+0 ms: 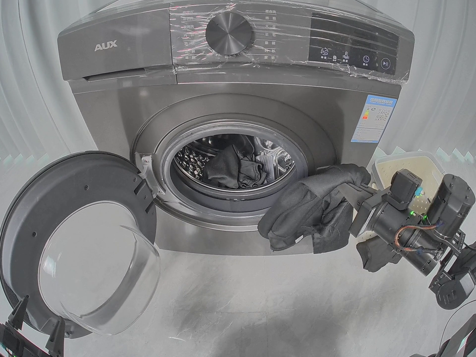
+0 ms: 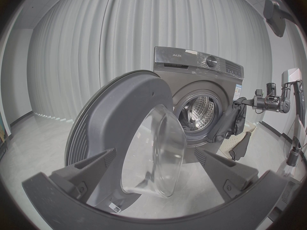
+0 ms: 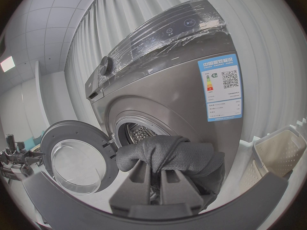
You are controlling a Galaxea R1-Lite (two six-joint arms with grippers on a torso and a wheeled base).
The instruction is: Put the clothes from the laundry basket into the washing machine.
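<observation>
A grey washing machine [image 1: 238, 100] stands with its round door [image 1: 74, 224] swung open to the left. Dark clothes [image 1: 233, 167] lie in the drum. My right gripper [image 1: 348, 193] is shut on a dark garment [image 1: 307, 209], held in the air just right of and below the drum opening. From the right wrist, the cloth [image 3: 172, 154] drapes over the closed fingers [image 3: 137, 182]. The cream laundry basket [image 1: 421, 167] stands right of the machine, behind the right arm. My left gripper [image 1: 37, 323] is open and holds nothing, low beside the door [image 2: 128, 118].
Another dark garment [image 1: 377, 254] hangs low beside the basket, under my right arm. Pale curtains run behind the machine. Bare grey floor [image 1: 248, 298] spreads in front of it. The open door's glass bowl [image 1: 99, 273] juts out on the left.
</observation>
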